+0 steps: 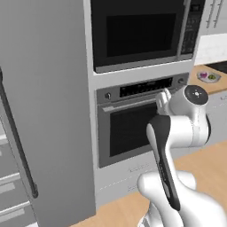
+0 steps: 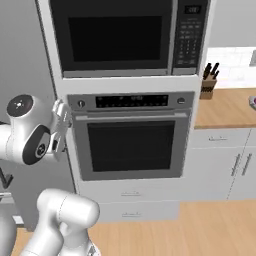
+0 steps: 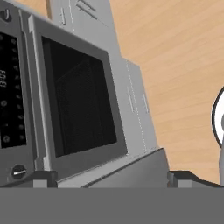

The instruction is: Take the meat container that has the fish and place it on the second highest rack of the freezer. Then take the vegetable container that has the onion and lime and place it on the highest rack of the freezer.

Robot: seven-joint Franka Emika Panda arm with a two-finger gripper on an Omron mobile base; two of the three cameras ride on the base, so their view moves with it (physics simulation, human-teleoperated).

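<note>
End effector (image 3: 112, 177) spread wide and empty, facing the built-in oven (image 2: 131, 145) beside the freezer.

Its two dark fingertips (image 3: 43, 178) stand well apart in the hand view, nothing between them, the oven door window just beyond and wooden floor (image 3: 175, 65) further out. In the left base view the hand sits in front of the oven's control panel. The microwave (image 2: 120, 37) is stacked above the oven. The freezer (image 1: 48, 111) stands left of that column, its tall grey door long axis upright, a long dark bar handle (image 1: 17, 142) running vertically, pale shelves (image 1: 11, 186) at the far left. Far right on the tabletop (image 1: 213, 84) sits the vegetable container (image 1: 208, 76) with a magenta onion (image 1: 203, 75) and green lime (image 1: 212, 77). A knife block (image 2: 208, 86) stands beside the oven column.
</note>
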